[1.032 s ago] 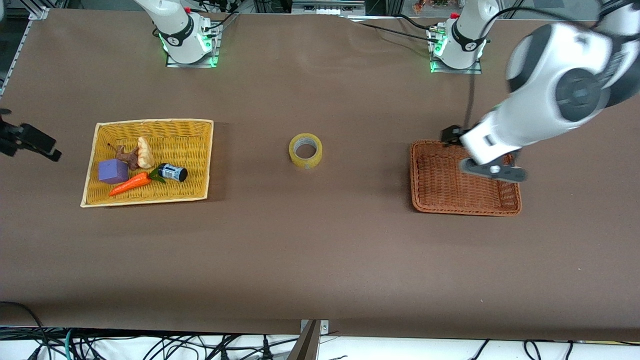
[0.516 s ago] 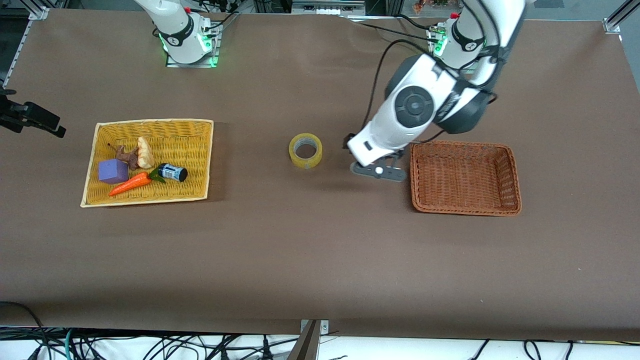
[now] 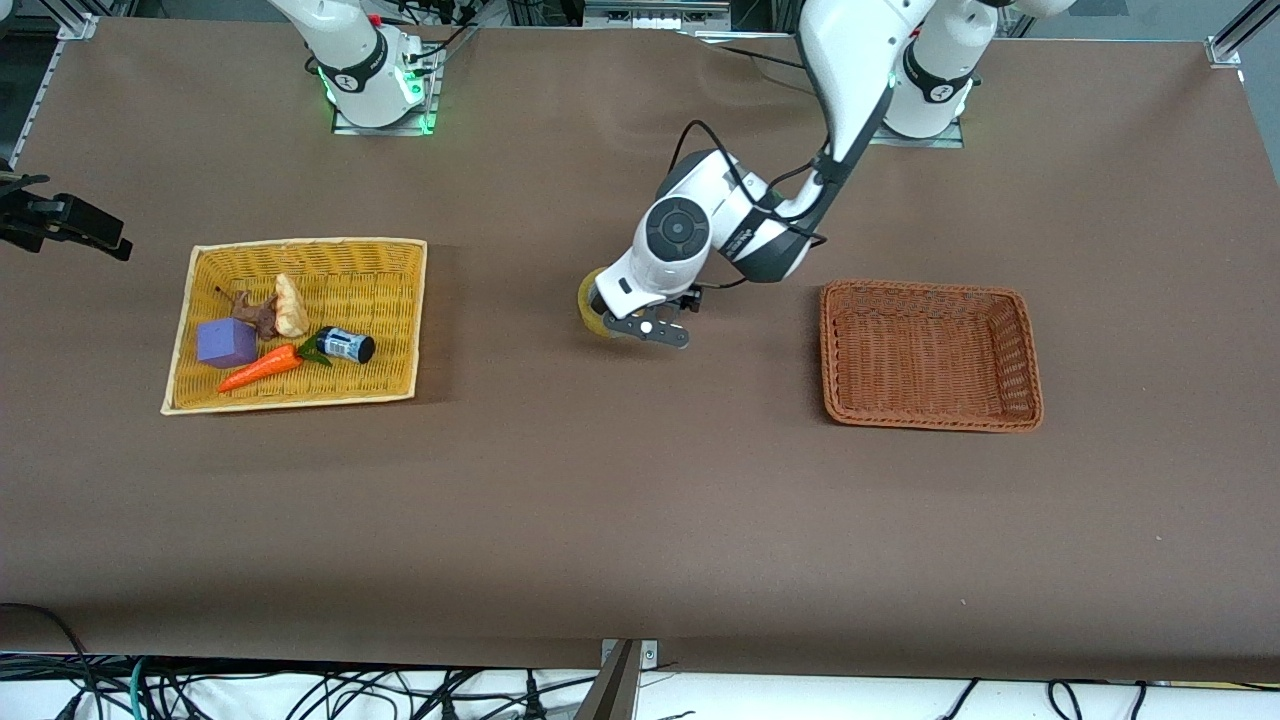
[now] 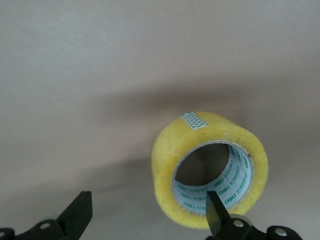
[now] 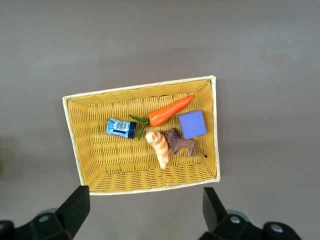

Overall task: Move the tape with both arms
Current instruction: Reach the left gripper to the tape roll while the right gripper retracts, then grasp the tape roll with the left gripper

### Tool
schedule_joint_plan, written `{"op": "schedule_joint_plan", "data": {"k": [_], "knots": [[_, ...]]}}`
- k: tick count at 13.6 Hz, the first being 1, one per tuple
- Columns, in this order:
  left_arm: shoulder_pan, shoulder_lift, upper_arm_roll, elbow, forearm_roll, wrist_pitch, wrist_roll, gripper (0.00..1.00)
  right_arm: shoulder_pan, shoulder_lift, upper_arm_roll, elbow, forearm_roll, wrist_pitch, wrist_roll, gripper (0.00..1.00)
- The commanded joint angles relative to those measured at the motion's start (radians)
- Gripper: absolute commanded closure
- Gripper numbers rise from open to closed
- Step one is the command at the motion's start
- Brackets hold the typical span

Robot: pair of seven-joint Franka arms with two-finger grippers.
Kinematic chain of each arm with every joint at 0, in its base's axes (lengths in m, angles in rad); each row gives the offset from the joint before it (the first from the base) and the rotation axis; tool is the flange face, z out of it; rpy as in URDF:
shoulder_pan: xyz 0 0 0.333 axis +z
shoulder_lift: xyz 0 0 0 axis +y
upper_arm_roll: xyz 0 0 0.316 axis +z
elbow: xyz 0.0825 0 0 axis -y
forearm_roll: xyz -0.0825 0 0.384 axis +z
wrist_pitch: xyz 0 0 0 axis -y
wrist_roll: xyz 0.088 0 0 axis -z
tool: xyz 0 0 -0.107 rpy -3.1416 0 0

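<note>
The tape (image 4: 165,165), a yellowish ring lying flat, sits mid-table; in the front view only a sliver of the roll (image 3: 587,298) shows from under the left hand. My left gripper (image 3: 628,310) hangs open just over it. In the left wrist view, the left gripper (image 4: 147,202) has one fingertip (image 4: 214,207) in line with the roll's hole and the other over bare table. The right gripper (image 3: 70,225) waits open in the air at the right arm's end of the table. In its own wrist view the right gripper (image 5: 145,197) holds nothing.
A yellow wicker basket (image 3: 300,245) holds a purple cube (image 3: 226,343), a carrot (image 3: 260,367), a toy animal, a bread-like piece and a small dark cylinder (image 3: 346,345). A brown wicker basket (image 3: 830,350) lies toward the left arm's end.
The left arm has swung from over the brown basket across to the tape and come down over it, still open. The right gripper has drifted slightly toward the robots' bases.
</note>
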Motion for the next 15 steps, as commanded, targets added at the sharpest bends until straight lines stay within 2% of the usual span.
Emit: {"op": "schedule_joint_plan", "data": {"k": [1, 2, 3, 4, 5, 6, 7, 12, 15], "knots": [[-0.021, 0.054, 0.017, 0.014, -0.015, 0.071, -0.001, 0.0, 0.007, 0.013, 0.001, 0.028, -0.005, -0.023, -0.014, 0.0], [-0.021, 0.066, 0.017, 0.015, -0.013, 0.094, -0.001, 0.03, 0.006, 0.022, 0.001, 0.03, 0.009, -0.022, -0.023, 0.0], [-0.022, 0.068, 0.017, 0.015, -0.013, 0.098, 0.006, 0.26, 0.006, 0.039, 0.001, 0.04, 0.029, -0.026, -0.026, 0.0], [-0.022, 0.068, 0.017, 0.015, -0.013, 0.098, 0.007, 0.61, 0.006, 0.046, 0.001, 0.068, 0.035, -0.033, -0.028, 0.0], [-0.026, 0.068, 0.017, 0.015, -0.013, 0.098, 0.007, 0.81, 0.006, 0.063, 0.0, 0.091, 0.046, -0.034, -0.028, 0.0], [-0.026, 0.068, 0.017, 0.015, -0.013, 0.098, 0.007, 0.95, 0.006, 0.068, 0.0, 0.099, 0.053, -0.033, -0.028, 0.0], [-0.026, 0.066, 0.017, 0.015, -0.013, 0.096, 0.007, 1.0, 0.006, 0.068, 0.0, 0.099, 0.053, -0.03, -0.028, 0.0], [-0.021, 0.022, 0.025, 0.026, -0.013, 0.014, 0.0, 1.0, 0.006, 0.077, 0.001, 0.099, 0.055, -0.02, -0.028, 0.0], [-0.013, -0.026, 0.063, 0.032, -0.009, -0.052, 0.003, 1.0, 0.006, 0.077, 0.001, 0.099, 0.055, -0.019, -0.026, 0.0]]}}
